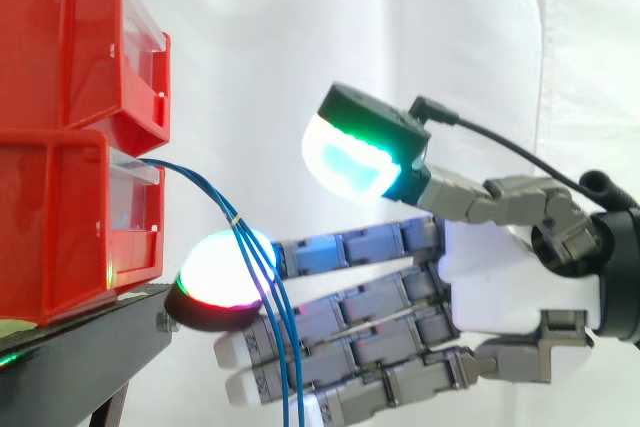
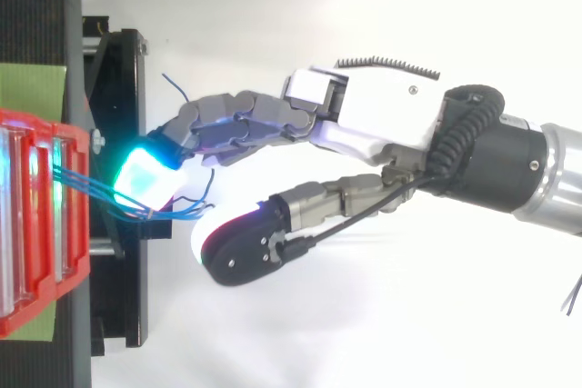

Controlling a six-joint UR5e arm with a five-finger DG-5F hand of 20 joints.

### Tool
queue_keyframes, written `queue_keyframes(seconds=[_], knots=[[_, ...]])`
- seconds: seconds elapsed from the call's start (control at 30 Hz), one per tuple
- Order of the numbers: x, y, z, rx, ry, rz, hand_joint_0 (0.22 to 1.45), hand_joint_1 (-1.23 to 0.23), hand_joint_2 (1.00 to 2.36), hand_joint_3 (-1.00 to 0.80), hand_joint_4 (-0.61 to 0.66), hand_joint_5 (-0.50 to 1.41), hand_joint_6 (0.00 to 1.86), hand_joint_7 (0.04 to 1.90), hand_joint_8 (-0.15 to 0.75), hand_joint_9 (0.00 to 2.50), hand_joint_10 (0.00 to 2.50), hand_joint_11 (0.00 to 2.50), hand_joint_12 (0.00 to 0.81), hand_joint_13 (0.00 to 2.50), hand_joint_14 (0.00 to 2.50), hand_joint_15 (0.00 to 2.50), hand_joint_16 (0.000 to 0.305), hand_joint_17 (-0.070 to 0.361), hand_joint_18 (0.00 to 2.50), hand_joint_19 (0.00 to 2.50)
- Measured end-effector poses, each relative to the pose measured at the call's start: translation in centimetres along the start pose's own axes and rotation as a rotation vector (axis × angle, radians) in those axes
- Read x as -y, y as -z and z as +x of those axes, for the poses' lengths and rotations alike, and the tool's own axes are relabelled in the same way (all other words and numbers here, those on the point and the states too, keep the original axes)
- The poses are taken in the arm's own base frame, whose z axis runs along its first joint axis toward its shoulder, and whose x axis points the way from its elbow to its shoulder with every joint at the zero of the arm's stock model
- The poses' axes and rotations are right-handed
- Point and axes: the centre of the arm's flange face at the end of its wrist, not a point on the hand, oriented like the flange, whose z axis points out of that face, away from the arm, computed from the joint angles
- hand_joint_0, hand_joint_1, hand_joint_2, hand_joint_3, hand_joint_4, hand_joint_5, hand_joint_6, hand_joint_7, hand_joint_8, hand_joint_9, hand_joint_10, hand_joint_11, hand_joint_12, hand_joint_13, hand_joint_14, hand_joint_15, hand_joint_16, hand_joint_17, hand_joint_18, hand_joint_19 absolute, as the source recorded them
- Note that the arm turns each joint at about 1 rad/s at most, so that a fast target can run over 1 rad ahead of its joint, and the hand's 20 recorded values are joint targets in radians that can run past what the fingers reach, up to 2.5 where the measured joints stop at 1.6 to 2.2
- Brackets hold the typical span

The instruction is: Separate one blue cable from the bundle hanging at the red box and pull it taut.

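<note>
Nearest the side camera, the hand's (image 1: 500, 287) thumb (image 1: 355, 162) is raised high, its pad glowing cyan and green, well apart from the fingers below it. Next in, the blue cables (image 1: 236, 219) leave the front of the lower red bin (image 1: 70, 227), arch outward, then hang down in a loose bundle across the outstretched fingers and run off the bottom edge. The strands fan slightly as they drop, and I cannot tell whether one is parted from the rest. Behind the cables, the fingers reach leftward nearly straight and stacked. The top fingertip (image 1: 215, 272) glows white with a magenta and green rim, just beside the edge of the black stand (image 1: 90, 347). Whether it touches the stand is unclear. The hand is released: nothing is clasped, and the cables only lie against the fingers. From above, the cyan-lit fingertip sits partly under the strands between bin and thumb, and two loose cable ends curl free near the fingers. A second red bin (image 1: 60, 37) is stacked on the lower one. Farthest back hangs the white curtain (image 1: 300, 17).
</note>
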Motion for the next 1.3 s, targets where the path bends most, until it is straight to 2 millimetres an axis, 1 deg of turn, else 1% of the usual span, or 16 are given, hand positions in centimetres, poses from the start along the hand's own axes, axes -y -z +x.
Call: queue_keyframes(seconds=[0.1, 0.23, 0.43, 0.53, 0.67, 1.03, 1.17, 1.3], knots=[[-0.5, -0.3, 0.3, -0.015, 0.019, -0.012, 0.56, -0.70, 1.00, -0.50, 0.21, -0.21, 0.50, 0.81, 0.240, 0.46, 0.01, 0.20, 0.301, 0.33, 0.00, 0.07, 0.042, 0.095, 0.38, 0.40], [-0.3, -0.3, 0.6, -0.019, 0.033, -0.013, 0.56, -0.70, 1.00, -0.50, 0.21, -0.20, 0.50, 0.82, 0.239, 0.46, 0.01, 0.20, 0.302, 0.34, 0.00, 0.07, 0.042, 0.095, 0.39, 0.40], [-0.1, -0.3, 0.8, -0.023, 0.037, -0.010, 0.57, -0.64, 1.00, -0.50, 0.22, -0.20, 0.50, 0.84, 0.239, 0.48, 0.01, 0.19, 0.299, 0.34, 0.00, 0.07, 0.042, 0.095, 0.39, 0.41], [0.3, -0.3, 0.9, -0.026, 0.036, -0.005, 0.57, -0.60, 1.00, -0.50, 0.23, -0.19, 0.50, 0.84, 0.242, 0.49, 0.01, 0.20, 0.300, 0.36, 0.00, 0.08, 0.042, 0.094, 0.40, 0.42], [0.9, -0.4, 0.9, -0.029, 0.032, 0.001, 0.58, -0.60, 1.00, -0.50, 0.24, -0.18, 0.50, 0.87, 0.247, 0.52, 0.01, 0.20, 0.301, 0.40, 0.00, 0.10, 0.042, 0.094, 0.43, 0.42], [1.0, -0.4, 1.3, -0.030, 0.027, -0.001, 0.61, -0.63, 1.00, -0.49, 0.25, -0.15, 0.50, 1.01, 0.264, 0.63, 0.01, 0.28, 0.299, 0.53, 0.01, 0.18, 0.040, 0.090, 0.51, 0.44], [1.0, -0.4, 1.3, -0.030, 0.027, -0.002, 0.62, -0.60, 1.01, -0.43, 0.23, -0.14, 0.50, 1.08, 0.266, 0.67, 0.01, 0.30, 0.300, 0.56, 0.01, 0.19, 0.040, 0.089, 0.53, 0.45], [0.9, -0.4, 1.5, -0.033, 0.029, -0.004, 0.63, -0.59, 1.01, -0.42, 0.20, -0.13, 0.50, 1.15, 0.277, 0.70, 0.01, 0.33, 0.303, 0.59, 0.01, 0.21, 0.040, 0.090, 0.55, 0.46]])
